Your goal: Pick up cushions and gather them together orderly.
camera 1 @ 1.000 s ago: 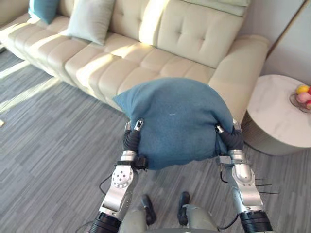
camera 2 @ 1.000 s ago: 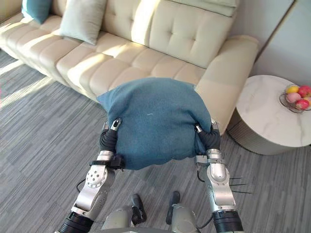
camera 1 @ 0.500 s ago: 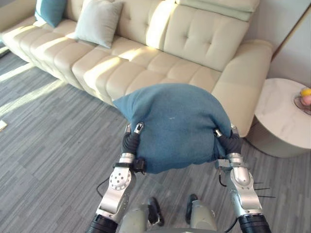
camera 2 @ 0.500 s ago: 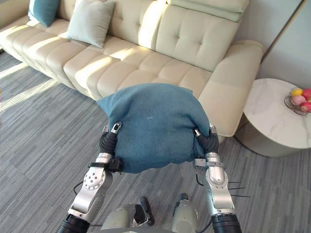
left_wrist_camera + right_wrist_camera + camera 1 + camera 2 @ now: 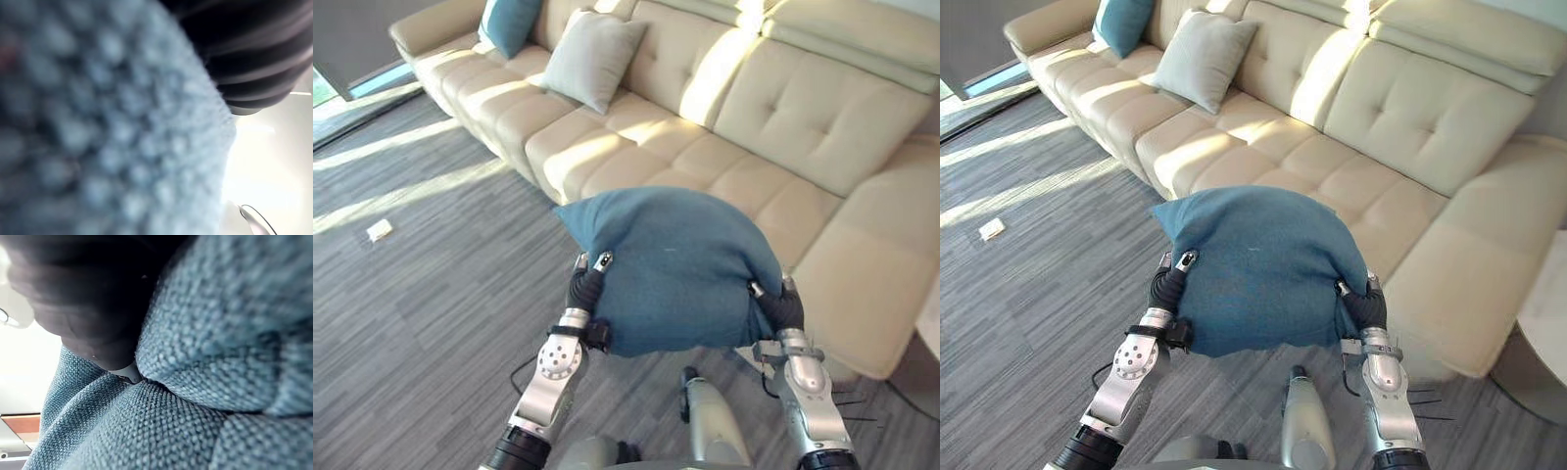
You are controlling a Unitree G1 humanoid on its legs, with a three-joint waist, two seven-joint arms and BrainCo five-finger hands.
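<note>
left eye view, blue cushion (image 5: 671, 264) held between hands (image 5: 582, 290)

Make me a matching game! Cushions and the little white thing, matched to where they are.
1. big dark-blue woven cushion
2. pale grey square cushion
3. small teal cushion
4. small white scrap

A. on the grey striped floor
B. far end of the cream tufted sofa
C. between the left hand and right hand
D. on the sofa, beside the teal one

Pairs: 1-C, 2-D, 3-B, 4-A
</note>
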